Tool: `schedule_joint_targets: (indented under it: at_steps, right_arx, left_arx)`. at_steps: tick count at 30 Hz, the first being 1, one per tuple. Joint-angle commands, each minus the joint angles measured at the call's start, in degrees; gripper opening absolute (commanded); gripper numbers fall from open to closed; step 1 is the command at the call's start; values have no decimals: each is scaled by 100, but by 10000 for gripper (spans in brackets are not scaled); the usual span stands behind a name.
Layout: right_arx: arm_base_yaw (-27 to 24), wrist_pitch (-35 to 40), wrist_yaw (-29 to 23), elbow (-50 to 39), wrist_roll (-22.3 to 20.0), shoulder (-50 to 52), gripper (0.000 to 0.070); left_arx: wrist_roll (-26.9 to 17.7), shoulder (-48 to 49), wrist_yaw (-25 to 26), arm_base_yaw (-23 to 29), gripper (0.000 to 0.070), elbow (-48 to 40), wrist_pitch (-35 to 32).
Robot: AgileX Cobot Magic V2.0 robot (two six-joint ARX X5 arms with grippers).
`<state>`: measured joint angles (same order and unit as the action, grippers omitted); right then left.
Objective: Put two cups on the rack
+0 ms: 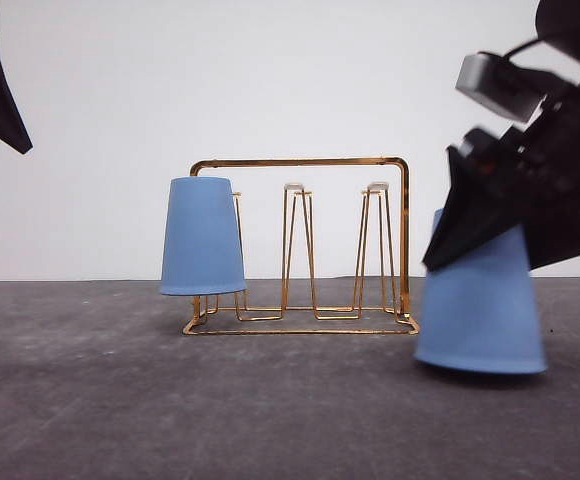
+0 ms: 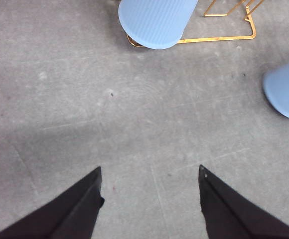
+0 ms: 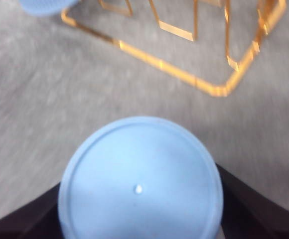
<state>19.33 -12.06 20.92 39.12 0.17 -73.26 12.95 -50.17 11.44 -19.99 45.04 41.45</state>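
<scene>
Right tool [image 1: 490, 235] grasps an inverted cup [image 1: 482, 305] at the rack's [image 1: 300, 245] 4 o'clock; left tool [image 2: 149, 199] is released.

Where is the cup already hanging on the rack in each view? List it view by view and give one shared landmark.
Front view: cup on the rack, upside down on the leftmost prong, left of centre.
Left wrist view: same cup at the upper edge, mouth facing the camera.
Right wrist view: a sliver in the upper-left corner.
Shared landmark: the rack, its gold base wire.

Right pincer [image 1: 515, 235] and cup [image 1: 482, 310] blurred
</scene>
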Motion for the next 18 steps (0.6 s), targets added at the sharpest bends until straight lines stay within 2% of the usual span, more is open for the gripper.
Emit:
schedule_joint_targets:
  at_steps: [1, 4, 8, 11, 18]
  right_arx:
    - [15, -374, 2, 400, 97, 100, 318]
    - [16, -1261, -51, 1093, 89, 244, 318]
    - [61, -1787, -291, 1953, -11, 257, 318]
    - [141, -1642, -536, 2374, -173, 254, 318]
    - [275, -495, -777, 2524, -211, 108, 319]
  left_arx:
    - [13, -35, -9, -11, 352, 59, -39]
    - [-1, -35, -11, -11, 352, 59, -42]
    - [-2, -35, -49, -11, 352, 59, -54]
    - [-4, -37, -114, -11, 352, 59, -56]
    - [-1, -37, -116, -11, 352, 59, -77]
